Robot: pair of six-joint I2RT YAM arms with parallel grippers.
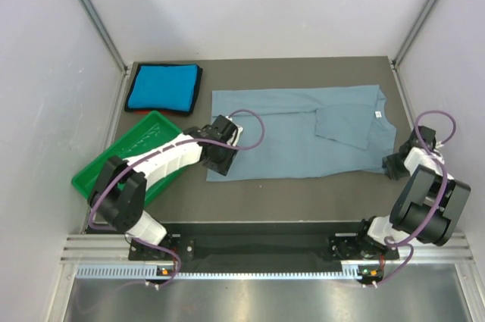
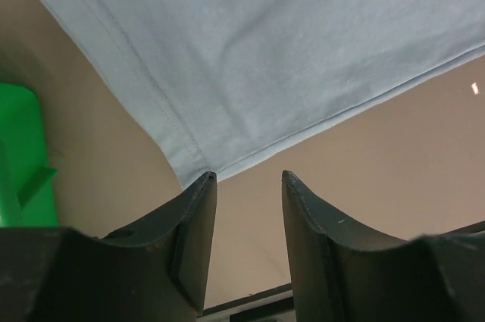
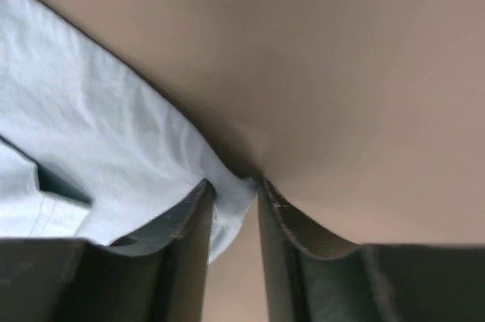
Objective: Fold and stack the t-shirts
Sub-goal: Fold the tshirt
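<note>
Dark table (image 1: 303,193) fills the middle of the top view. Grey shirt (image 1: 295,140) lies spread flat across the centre and right of the table, with a sleeve folded inward on its right part. Green tray (image 1: 148,131) sits at the left edge, angled, partly under the left arm. Blue shirt (image 1: 163,87) is folded into a neat rectangle at the table's upper left corner, just above the tray.

Left gripper (image 2: 246,178) is at the grey shirt's lower left corner. Its jaws are spread with nothing between them, and the hem corner lies just at the left fingertip. Right gripper (image 3: 235,186) is at the shirt's lower right corner, jaws narrowed and pinching the cloth edge, which bunches up between the tips. A small white tag (image 1: 377,114) shows near the shirt's right end.
</note>
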